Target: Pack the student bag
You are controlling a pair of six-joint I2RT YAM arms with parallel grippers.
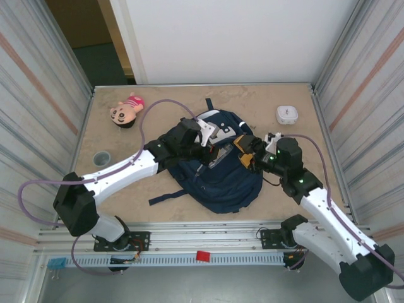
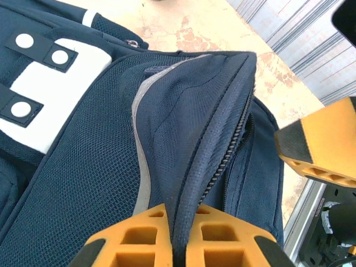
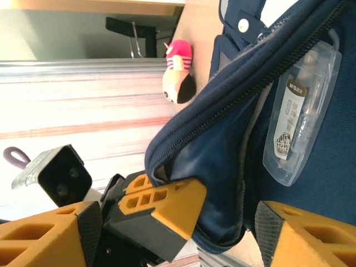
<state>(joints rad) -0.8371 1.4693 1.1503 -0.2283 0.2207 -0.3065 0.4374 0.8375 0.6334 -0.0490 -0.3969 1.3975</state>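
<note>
- The bag (image 1: 218, 183) lies flat in the middle of the table, between the two arms, with its zip mouth open.
- The left gripper (image 2: 179, 240) is closed tight on the zip edge of that opening. The fabric is pinched between its yellow pads (image 2: 133, 239) and pulled up into a ridge.
- The right gripper (image 1: 245, 153) is spread wide and grips nothing. It sits just beside the left one at the opening, and its fingers (image 3: 303, 236) stand to the right of the raised flap.
- A clear case (image 3: 300, 111) with a printed label lies in the opening, under the lifted edge.
- A doll (image 1: 126, 112) with a pink hat lies near the far-left corner, well apart from the bag.
- A small white box (image 1: 287, 115) sits towards the far right.
- A grey cup (image 1: 101, 157) stands at the left edge, near the left arm.
</note>
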